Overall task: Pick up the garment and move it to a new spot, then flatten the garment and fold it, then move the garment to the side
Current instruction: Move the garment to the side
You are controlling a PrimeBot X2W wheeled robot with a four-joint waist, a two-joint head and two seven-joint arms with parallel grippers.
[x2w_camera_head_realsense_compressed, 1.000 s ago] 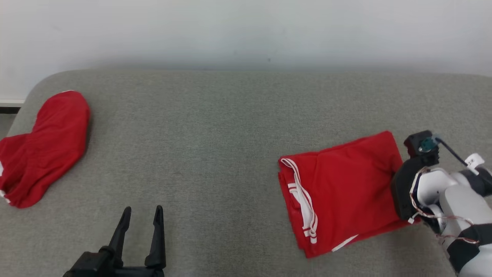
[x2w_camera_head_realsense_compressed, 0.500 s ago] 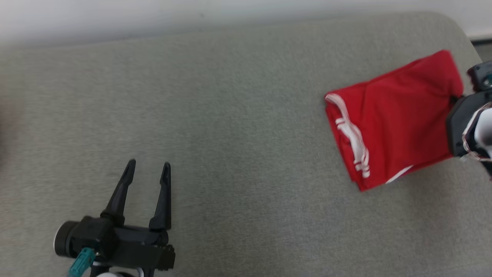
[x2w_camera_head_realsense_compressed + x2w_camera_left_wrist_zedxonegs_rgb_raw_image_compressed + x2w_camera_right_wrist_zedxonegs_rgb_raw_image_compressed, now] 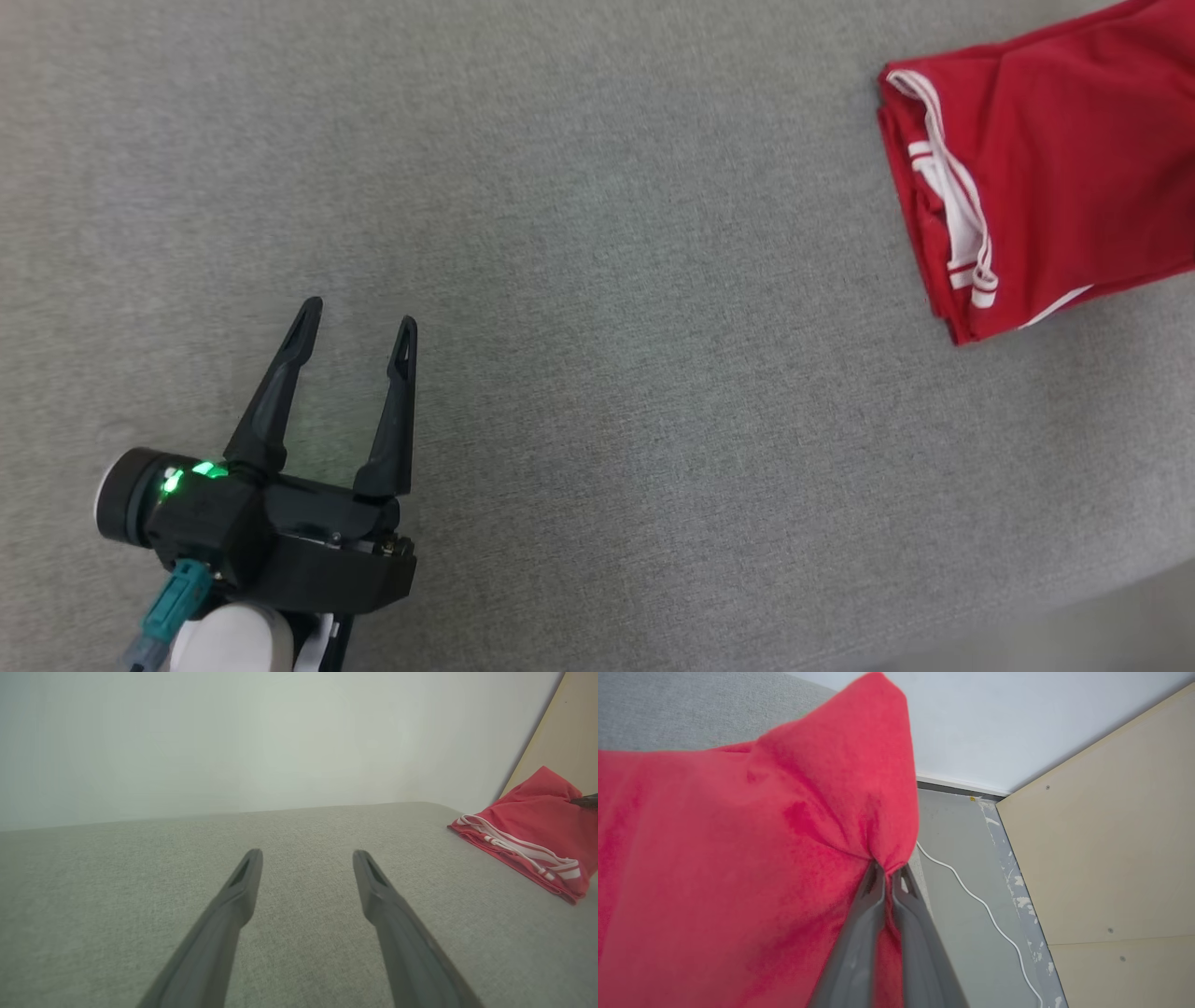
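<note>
Fingers of right gripper [image 3: 889, 870]: pinched tight on a bunched edge of the red garment [image 3: 738, 858], with the cloth puckering at the tips. Fingers of left gripper [image 3: 359, 322]: spread wide with nothing between them, well apart from the garment, on its white-striped side. The garment lies folded on the grey surface [image 3: 597, 280]. The gripped edge is possibly raised a little; the wrist view is too close to confirm. Beyond the garment's gripped corner: white cable [image 3: 971, 891] on the floor, beige panel [image 3: 1111, 835].
</note>
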